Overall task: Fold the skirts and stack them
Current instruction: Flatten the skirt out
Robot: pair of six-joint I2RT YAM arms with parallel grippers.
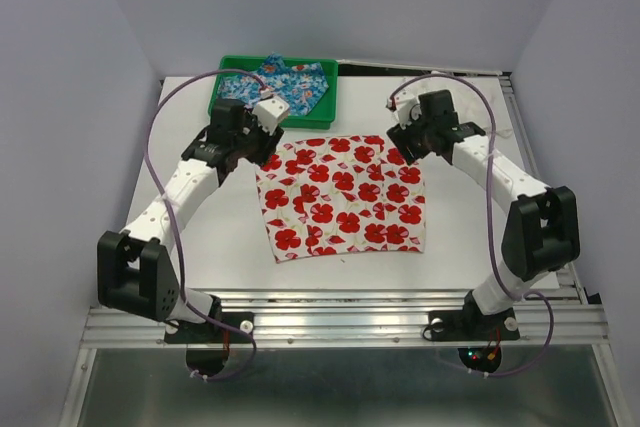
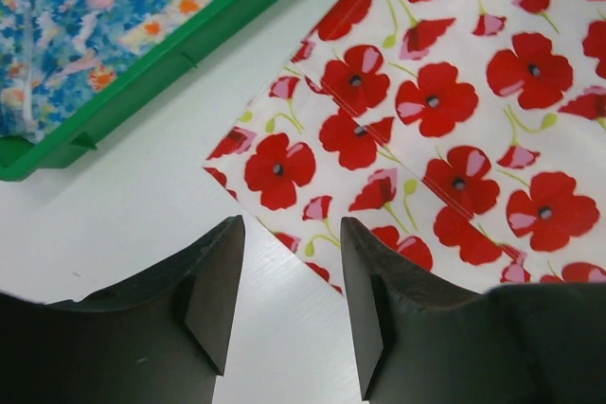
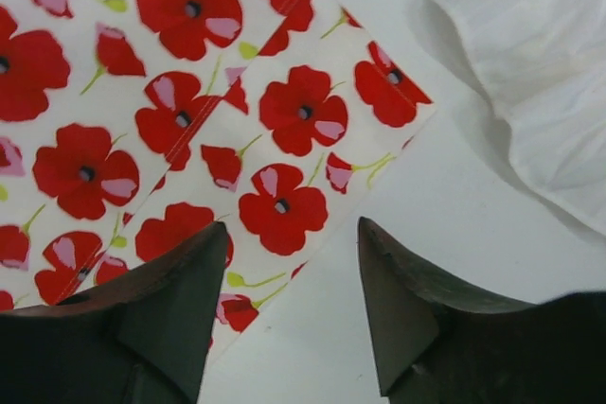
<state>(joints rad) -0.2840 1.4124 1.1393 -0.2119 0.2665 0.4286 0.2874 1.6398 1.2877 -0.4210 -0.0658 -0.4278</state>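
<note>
While left pincer (image 2: 290, 234) and right pincer (image 3: 294, 229) gape, white poppy-print skirt (image 1: 343, 195) lies flat.

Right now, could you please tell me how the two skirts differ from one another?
The red-flowered skirt is white with big red blooms; the blue skirt has small white and orange ones. The red-flowered skirt lies spread flat on the table; the blue skirt sits bunched in the green tray. Both are soft floral cloth.
</note>
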